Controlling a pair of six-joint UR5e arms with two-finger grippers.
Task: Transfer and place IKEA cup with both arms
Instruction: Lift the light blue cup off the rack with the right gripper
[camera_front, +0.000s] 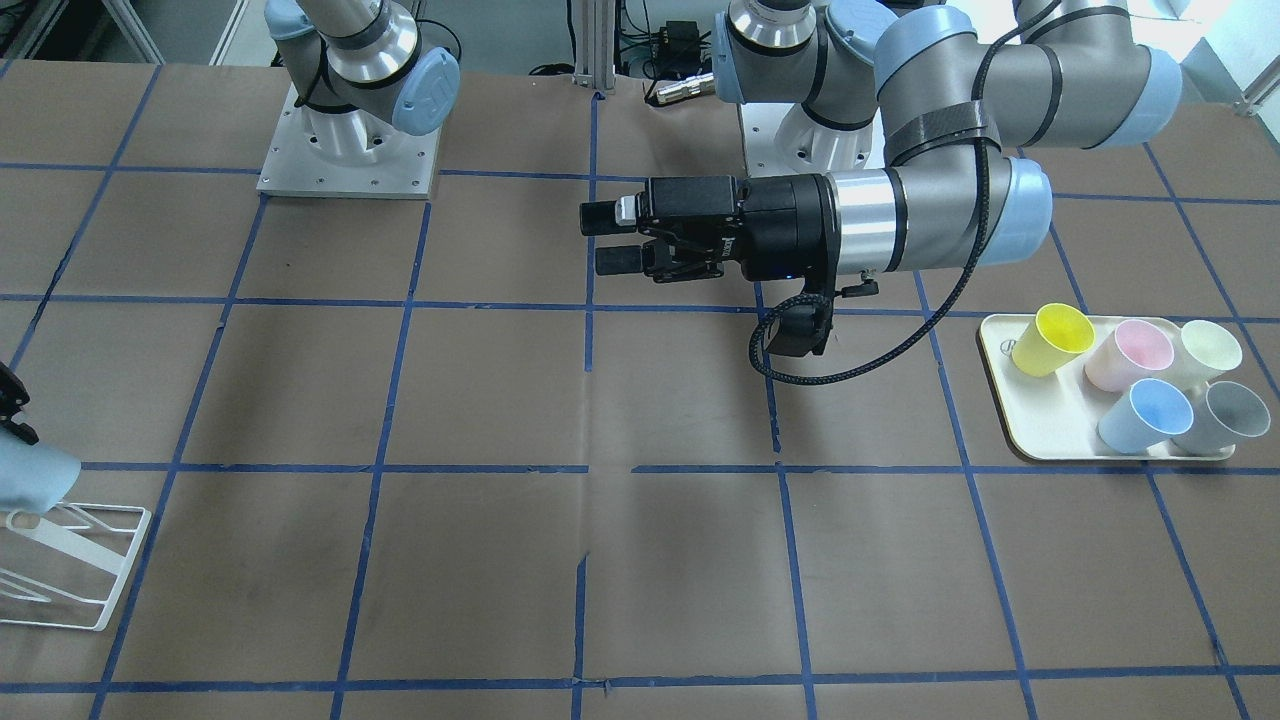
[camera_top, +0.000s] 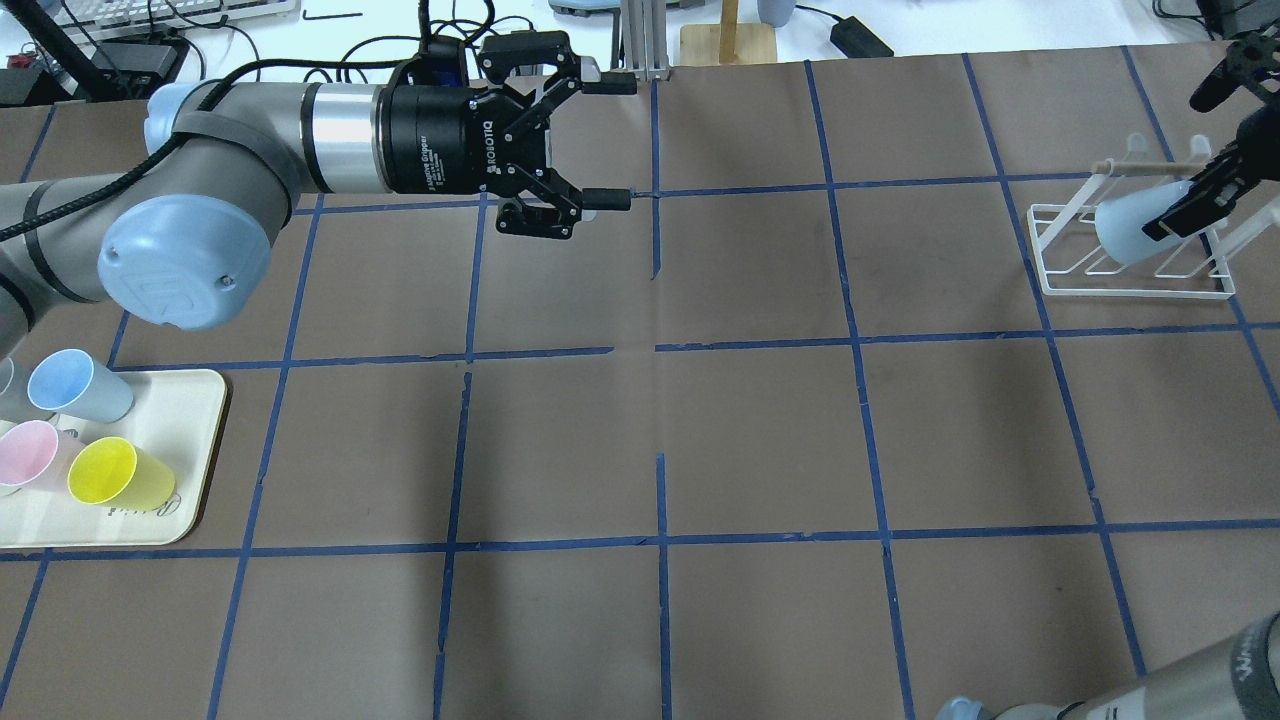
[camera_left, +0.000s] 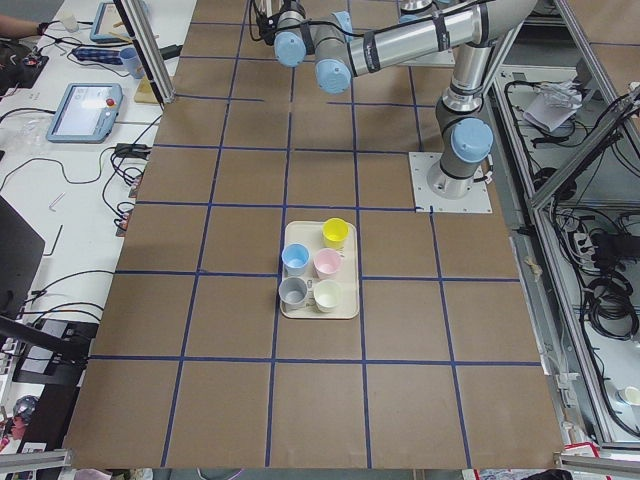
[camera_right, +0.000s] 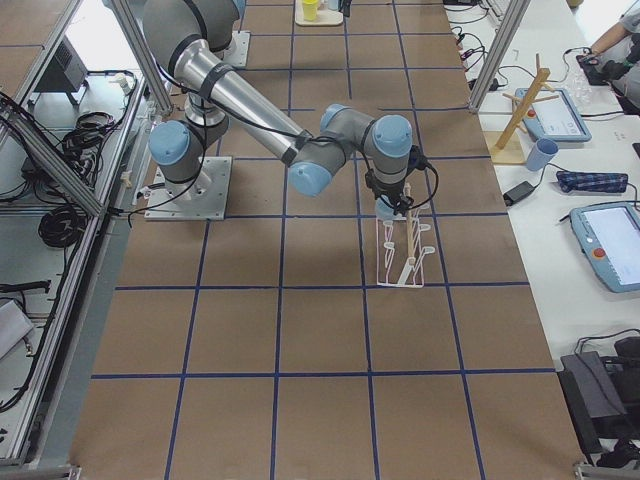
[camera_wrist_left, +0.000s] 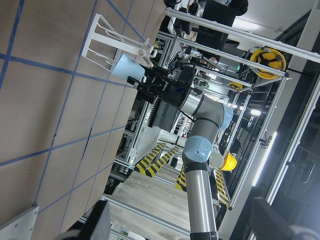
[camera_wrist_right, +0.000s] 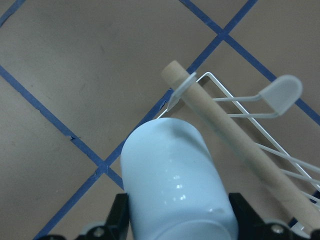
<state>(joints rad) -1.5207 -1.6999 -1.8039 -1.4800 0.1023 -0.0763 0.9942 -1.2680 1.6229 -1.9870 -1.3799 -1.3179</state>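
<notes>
My right gripper (camera_top: 1185, 210) is shut on the pale sky-blue IKEA cup (camera_top: 1125, 225) and holds it tilted over the white wire rack (camera_top: 1130, 275) at the table's far right. In the right wrist view the cup (camera_wrist_right: 175, 185) lies bottom-up between the fingers, right beside the rack's wooden dowel (camera_wrist_right: 225, 135). I cannot tell whether it rests on the rack. The cup also shows at the front-facing view's left edge (camera_front: 35, 480). My left gripper (camera_top: 610, 140) is open and empty, held level above the table's middle back, far from the cup.
A cream tray (camera_top: 190, 420) at the left holds the second blue cup (camera_top: 75, 385), a yellow cup (camera_top: 115, 475), a pink cup (camera_top: 30, 455) and, in the front-facing view, a grey cup (camera_front: 1225, 415) and a cream cup (camera_front: 1205, 350). Blue tape lines grid the brown table.
</notes>
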